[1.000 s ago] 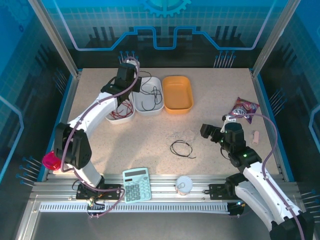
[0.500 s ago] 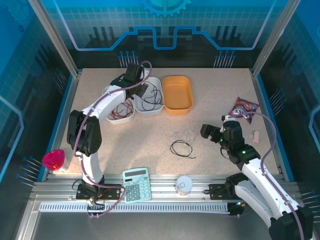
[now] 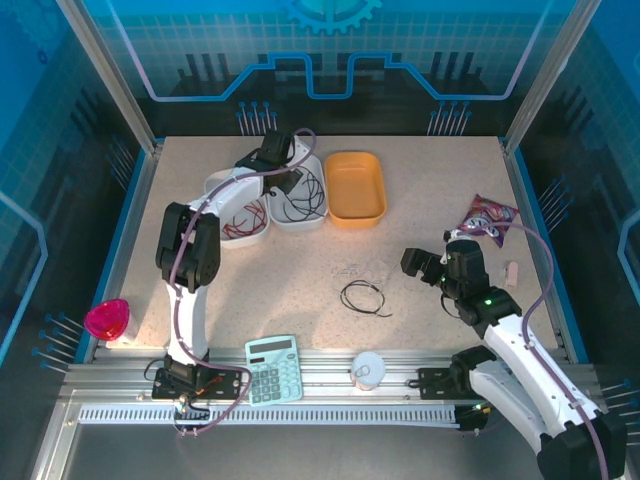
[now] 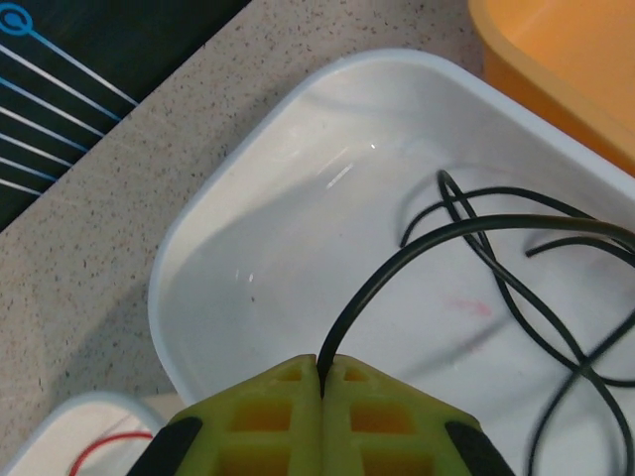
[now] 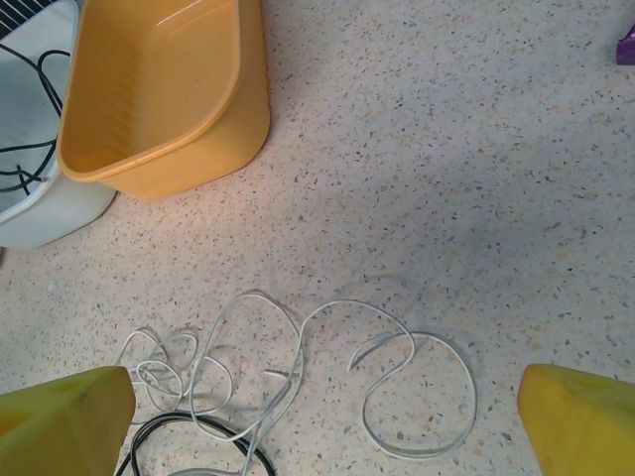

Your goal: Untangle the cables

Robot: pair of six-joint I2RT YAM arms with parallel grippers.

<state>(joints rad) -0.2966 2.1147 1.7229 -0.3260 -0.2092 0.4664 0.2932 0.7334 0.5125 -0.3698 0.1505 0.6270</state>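
My left pincer (image 4: 322, 375) is clenching on a black cable (image 4: 417, 243), its green fingertips (image 4: 273, 416) pressing together with the strand coming out of the seam between them. I am holding it above the white tray (image 4: 248, 228), and the cable is arching away from my tips and looping down into that tray, crossing over other black strands lying on the tray floor. From above, this pincer (image 3: 283, 176) is hanging over the far-left end of the same tray (image 3: 318, 212), which is sitting between the orange tray (image 3: 355, 188) on its right and a second white tray (image 3: 222, 183) on its left; a red cable (image 3: 240, 222) is lying coiled in that second one. My right pincer (image 5: 322, 421) is standing released, its yellow fingers (image 5: 585, 431) spread wide and gripping nothing, hovering over the table (image 3: 250, 290) well apart from the trays. Between those fingers a white cable (image 5: 298, 377) is sprawling in loose curls on the tabletop, and a black loop (image 5: 198, 436) is lying just beside it at the near edge, touching or overlapping the white curls; I cannot tell which.
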